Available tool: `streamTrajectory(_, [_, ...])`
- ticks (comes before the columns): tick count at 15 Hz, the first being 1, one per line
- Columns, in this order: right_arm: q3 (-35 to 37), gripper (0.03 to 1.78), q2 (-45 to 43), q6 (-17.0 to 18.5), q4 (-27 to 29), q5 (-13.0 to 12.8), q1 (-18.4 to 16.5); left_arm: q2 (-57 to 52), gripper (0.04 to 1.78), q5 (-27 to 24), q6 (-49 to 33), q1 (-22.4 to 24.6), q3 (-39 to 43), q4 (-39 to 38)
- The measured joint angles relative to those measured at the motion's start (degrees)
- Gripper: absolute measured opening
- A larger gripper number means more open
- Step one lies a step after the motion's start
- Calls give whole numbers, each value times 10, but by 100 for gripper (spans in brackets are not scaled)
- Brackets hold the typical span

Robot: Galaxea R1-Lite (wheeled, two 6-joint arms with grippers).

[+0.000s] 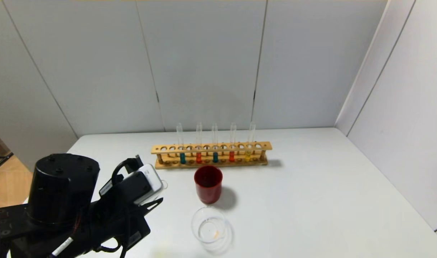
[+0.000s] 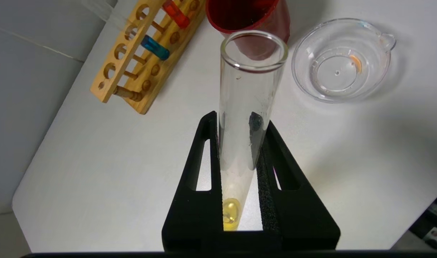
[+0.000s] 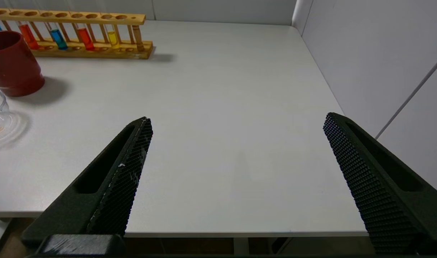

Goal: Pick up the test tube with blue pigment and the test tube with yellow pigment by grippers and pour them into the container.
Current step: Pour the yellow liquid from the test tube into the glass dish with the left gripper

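Note:
My left gripper point(image 2: 239, 120) is shut on the test tube with yellow pigment point(image 2: 247, 107), a clear tube with a little yellow liquid at its closed end near the palm. Its open mouth point(image 1: 163, 184) points toward the red cup. The gripper point(image 1: 154, 204) hangs over the table's front left, left of the container point(image 1: 209, 236), a low clear glass dish point(image 2: 302, 84) with a lip. A test tube with blue pigment point(image 1: 182, 157) stands in the wooden rack point(image 1: 211, 147); a second one point(image 1: 215, 157) stands two places along. My right gripper point(image 3: 238, 118) is open and empty.
A dark red cup point(image 1: 208, 182) stands between rack and dish. The rack also holds two orange-red tubes point(image 1: 198, 157) and another yellow tube point(image 1: 248, 156). White walls close the back and right. The right gripper sits at the table's near right edge point(image 3: 240, 233).

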Motion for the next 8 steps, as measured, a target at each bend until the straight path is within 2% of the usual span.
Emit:
streamTrajectory(2, [0,174,0,0,0,0,0,26,33,11,31,-4,-8,-21])
streamTrajectory(6, [0,174,0,0,0,0,0,76,33,109,68,-37,-14,-60])
streamTrajectory(8, [0,174,0,0,0,0,0,90,33,115,69,-53,-11,-65])
